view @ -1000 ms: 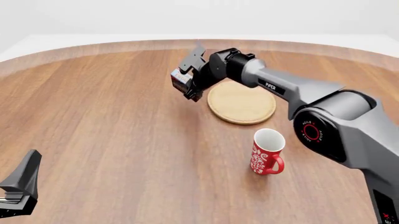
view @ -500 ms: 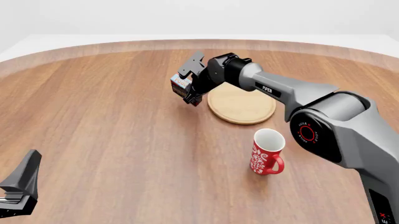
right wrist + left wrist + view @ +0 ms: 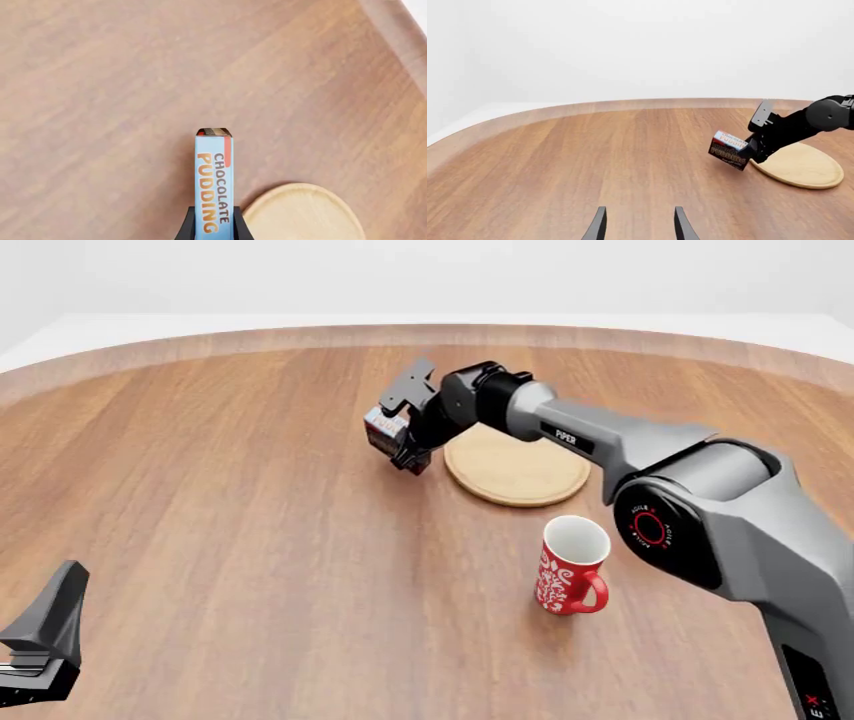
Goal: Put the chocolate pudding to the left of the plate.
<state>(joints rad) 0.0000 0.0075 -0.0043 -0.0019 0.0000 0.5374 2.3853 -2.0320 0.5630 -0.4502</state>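
The chocolate pudding [image 3: 384, 428], a small carton with a dark brown front and a light blue top, is held tilted in my right gripper [image 3: 400, 438], which is shut on it. It hangs low over the table just left of the plate [image 3: 523, 468], a round tan wooden disc. The left wrist view shows the carton [image 3: 727, 149] beside the plate [image 3: 802, 168]. The right wrist view shows its blue top [image 3: 214, 180] between the fingers, with the plate [image 3: 303, 214] next to it. My left gripper [image 3: 640, 227] is open and empty near the table's front left [image 3: 47, 635].
A red mug with a white pattern [image 3: 571, 568] stands in front of the plate, towards the right arm's base. The rectangular wooden table's far edge [image 3: 427, 332] runs straight behind the plate.
My right gripper has lowered slightly with the pudding, staying just left of the plate. The left arm has not moved.
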